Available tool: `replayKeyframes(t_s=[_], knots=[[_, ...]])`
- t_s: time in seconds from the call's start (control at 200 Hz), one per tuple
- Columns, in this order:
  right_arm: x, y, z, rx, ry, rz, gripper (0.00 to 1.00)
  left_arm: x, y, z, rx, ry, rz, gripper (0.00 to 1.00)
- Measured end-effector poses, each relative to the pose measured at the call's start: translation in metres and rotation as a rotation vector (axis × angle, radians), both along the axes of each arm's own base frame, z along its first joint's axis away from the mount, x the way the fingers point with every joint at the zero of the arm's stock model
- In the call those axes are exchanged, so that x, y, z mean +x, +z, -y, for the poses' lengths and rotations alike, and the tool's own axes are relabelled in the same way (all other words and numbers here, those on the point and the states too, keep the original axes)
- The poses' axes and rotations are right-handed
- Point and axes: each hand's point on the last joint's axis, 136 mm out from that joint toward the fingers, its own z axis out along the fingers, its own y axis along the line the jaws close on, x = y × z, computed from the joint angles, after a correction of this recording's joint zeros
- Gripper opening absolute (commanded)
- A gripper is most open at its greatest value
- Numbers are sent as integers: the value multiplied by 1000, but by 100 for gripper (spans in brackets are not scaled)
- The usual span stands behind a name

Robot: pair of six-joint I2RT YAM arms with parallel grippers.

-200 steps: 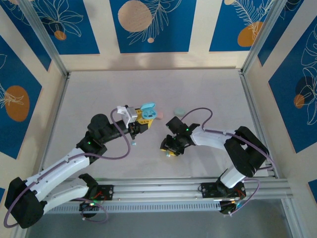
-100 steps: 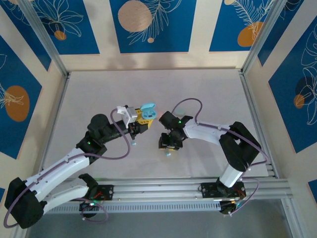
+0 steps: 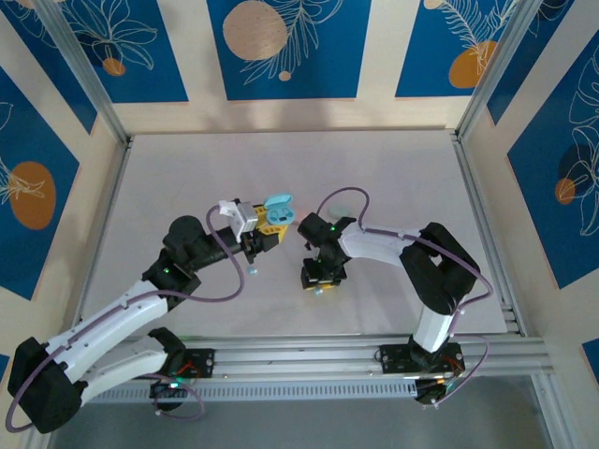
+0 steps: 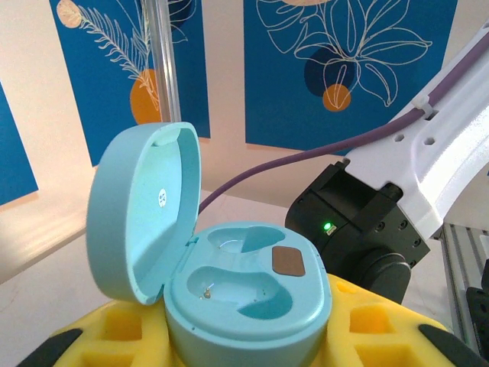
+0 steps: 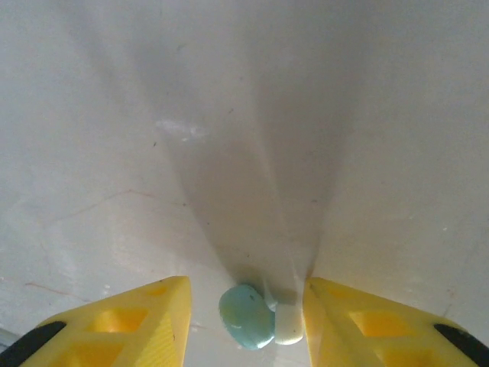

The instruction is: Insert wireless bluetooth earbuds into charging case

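Blue panels with leaf and orange-disc prints wall in a pale, matte table, and we work over its middle. Our left arm reaches up and inward, and the left gripper is clamped on the base of a light blue charging case, held clear of the table with its lid swung open. Both moulded sockets face up and look vacant. Our right arm folds back toward the centre, and the right gripper points down at the table just beside the case. It is spread, with its yellow fingers on either side of a mint-green earbud that lies on the surface. The bud's whitish stem sits close to one finger, though we cannot tell whether they touch. Another tiny pale bud lies on the table near the left forearm. We judge the earbud to be very light, hard and glossy, so it will likely skid or flip under an uneven squeeze. We would close slowly across the rounded body, low to the table, leaving the stem free to go into a socket.
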Motion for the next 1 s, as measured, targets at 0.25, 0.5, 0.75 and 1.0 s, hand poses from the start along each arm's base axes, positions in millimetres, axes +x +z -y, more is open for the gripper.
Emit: replayKeyframes(t_s=[0.25, 0.5, 0.75, 1.0], knots=[[-9, 0, 3, -11, 10, -35, 44, 0, 0, 0, 0, 0, 0, 21], [-5, 5, 5, -47, 14, -10, 45, 0, 0, 0, 0, 0, 0, 21], [5, 17, -4, -66, 61, 45, 40, -1, 2, -1, -5, 0, 5, 21], [0, 6, -1, -110, 118, 22, 38, -1, 2, -1, -4, 0, 5, 21]])
